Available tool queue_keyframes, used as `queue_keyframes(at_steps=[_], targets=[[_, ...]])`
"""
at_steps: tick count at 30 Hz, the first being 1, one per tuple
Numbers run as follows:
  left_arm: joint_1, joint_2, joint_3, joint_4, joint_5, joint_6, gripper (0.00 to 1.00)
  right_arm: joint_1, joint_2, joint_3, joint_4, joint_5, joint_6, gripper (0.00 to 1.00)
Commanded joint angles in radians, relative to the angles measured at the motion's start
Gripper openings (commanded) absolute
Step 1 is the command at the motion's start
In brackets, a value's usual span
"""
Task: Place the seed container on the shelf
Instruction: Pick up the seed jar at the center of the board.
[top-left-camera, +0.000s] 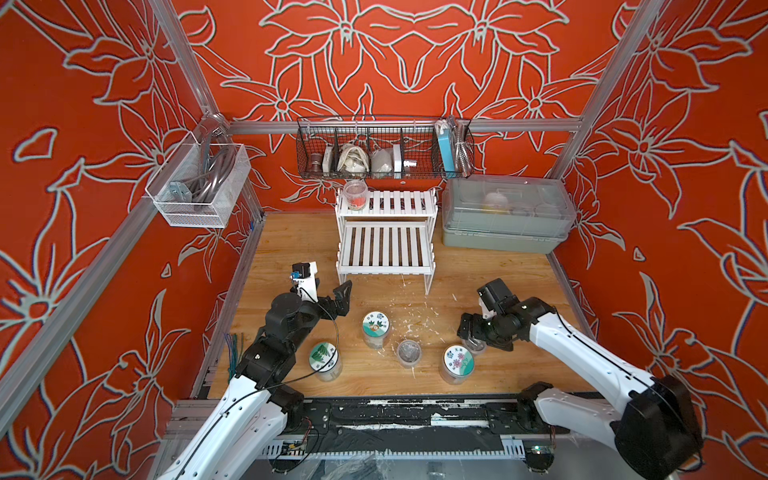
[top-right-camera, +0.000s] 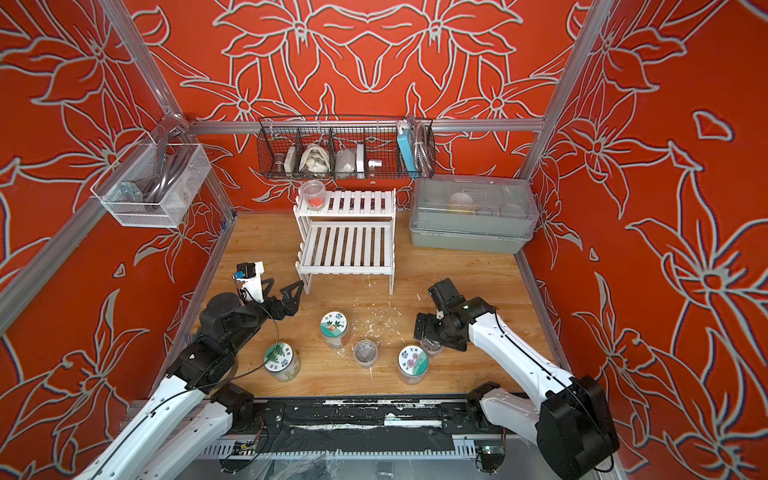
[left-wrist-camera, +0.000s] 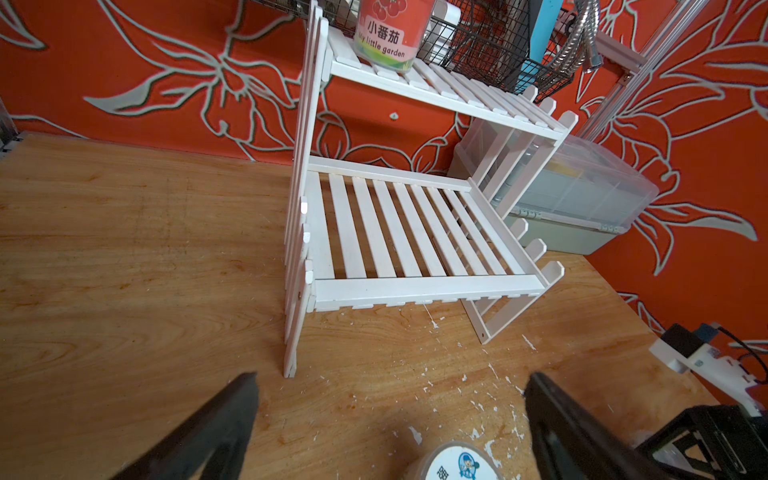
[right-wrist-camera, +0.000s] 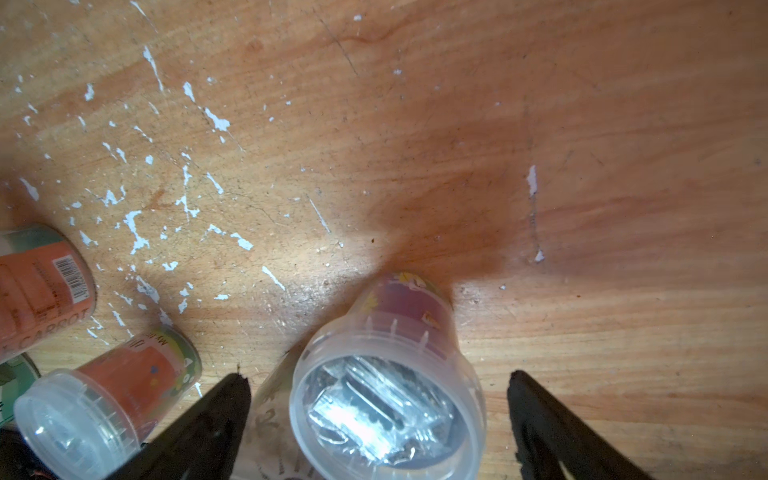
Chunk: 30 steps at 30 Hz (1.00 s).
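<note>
The counter (top-left-camera: 478, 266) is a flat sheet of warm wood grain, scuffed and scattered with white flecks (right-wrist-camera: 137, 232), closed in on three sides by red flower-patterned walls (top-left-camera: 374, 62). At its back right corner sits a grey plastic box (top-left-camera: 505, 216) with a clear rounded lid. Just beside it, against the back wall, stands the shelf (top-left-camera: 384, 269), a white two-step rack of flat slats with picket-shaped sides, under a hanging black wire basket (top-left-camera: 384, 149). The lower tier's slats lie bare, as does most of the upper tier, where one tomato-labelled tub (left-wrist-camera: 390, 33) stands upright at the left end. Open wood runs between the shelf's front legs and the cluster of round tubs (top-left-camera: 409, 353) nearer the arms. The left end effector (left-wrist-camera: 392, 378) hovers over bare wood facing the shelf, black fingers spread wide, holding nothing. The right end effector (right-wrist-camera: 378, 376) is likewise spread wide above the seed container (right-wrist-camera: 386, 399). This small tapered translucent tub has a clear lid and a dark purple label. It stands on the counter near the front right, its lid between the fingers but touching neither.
</note>
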Motion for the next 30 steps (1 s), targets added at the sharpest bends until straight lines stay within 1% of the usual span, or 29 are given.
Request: queue_keyframes(at_steps=[1,4,10,16,24,30], targets=[[0.005,-0.011,-0.005,0.026,-0.004,-0.005,0.99,-0.006,0.01,-0.023,-0.002,0.0,0.014,1.0],[0.004,-0.008,-0.007,0.025,-0.004,-0.004,0.99,-0.005,0.011,-0.027,-0.002,-0.001,0.011,1.0],[0.003,-0.013,0.001,0.011,-0.006,-0.008,0.99,-0.005,0.067,-0.011,-0.025,-0.067,-0.02,0.96],[0.003,-0.031,-0.005,0.012,-0.012,-0.008,0.99,-0.005,0.068,-0.019,-0.018,-0.06,-0.019,0.91],[0.003,-0.036,-0.005,0.005,-0.01,-0.006,0.99,-0.005,0.082,-0.027,-0.009,-0.052,-0.029,0.75],[0.003,-0.039,-0.008,0.006,-0.01,-0.008,0.99,-0.005,0.074,0.007,-0.059,-0.014,-0.058,0.74]])
